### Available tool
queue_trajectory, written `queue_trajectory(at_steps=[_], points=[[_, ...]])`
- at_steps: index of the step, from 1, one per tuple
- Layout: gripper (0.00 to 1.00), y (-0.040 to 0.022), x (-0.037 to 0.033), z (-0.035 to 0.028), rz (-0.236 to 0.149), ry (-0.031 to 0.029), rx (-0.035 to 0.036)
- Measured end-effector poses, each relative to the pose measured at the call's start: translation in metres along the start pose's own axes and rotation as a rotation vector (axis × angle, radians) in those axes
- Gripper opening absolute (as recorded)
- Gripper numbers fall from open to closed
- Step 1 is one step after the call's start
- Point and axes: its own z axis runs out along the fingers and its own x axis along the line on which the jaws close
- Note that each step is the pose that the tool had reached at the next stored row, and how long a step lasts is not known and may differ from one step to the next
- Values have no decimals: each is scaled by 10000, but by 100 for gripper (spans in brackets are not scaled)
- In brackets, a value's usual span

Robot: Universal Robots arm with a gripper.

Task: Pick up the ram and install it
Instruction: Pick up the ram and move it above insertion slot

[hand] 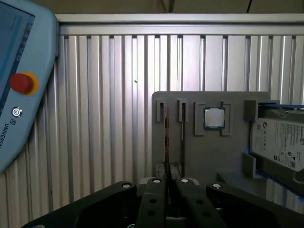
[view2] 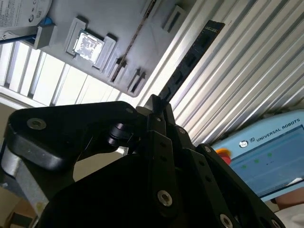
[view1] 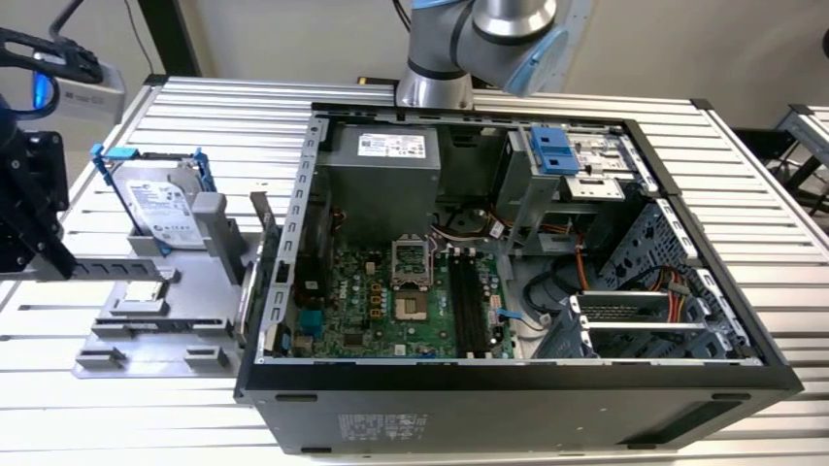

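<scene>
Your second wrist view shows the long, thin dark ram stick (view2: 189, 61) broadside — the first, edge-on — its end pinched in the closed jaws of the black gripper (view2: 159, 103).

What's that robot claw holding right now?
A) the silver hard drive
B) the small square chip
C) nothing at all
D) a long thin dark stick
D: in the second wrist view the gripper is clamped on one end of the ram, while the hard drive and chip sit on the gray holder.
</scene>
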Motion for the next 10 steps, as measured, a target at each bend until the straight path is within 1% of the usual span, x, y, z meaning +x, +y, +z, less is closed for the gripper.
queue_trajectory(at_steps=[10], points=[[0,3,2,-166,0,0,1]])
